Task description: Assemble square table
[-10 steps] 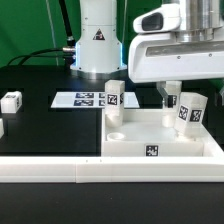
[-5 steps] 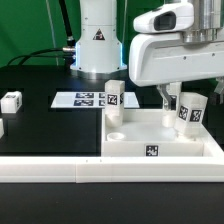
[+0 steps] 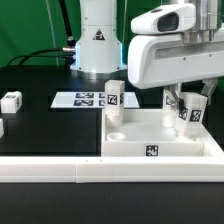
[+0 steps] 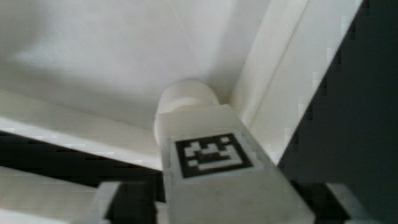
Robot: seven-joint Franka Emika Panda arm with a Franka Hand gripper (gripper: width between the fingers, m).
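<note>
While you seat the small white tagged block leg (image 4: pixel 214 150) between the gripper's (image 3: pixel 186 101) jaws into the white plastic tray-like tabletop's (image 3: pixel 126 150) corner, their clamping cannot be told; next, twist it home upright.

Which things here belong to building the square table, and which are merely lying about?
Belong to the job:
- table top
- held leg, gripped by the claw over the top's near corner on the exterior view's right
- upright leg at a far corner
- loose leg on the black surface

Lying about:
- marker board
- border rail
</note>
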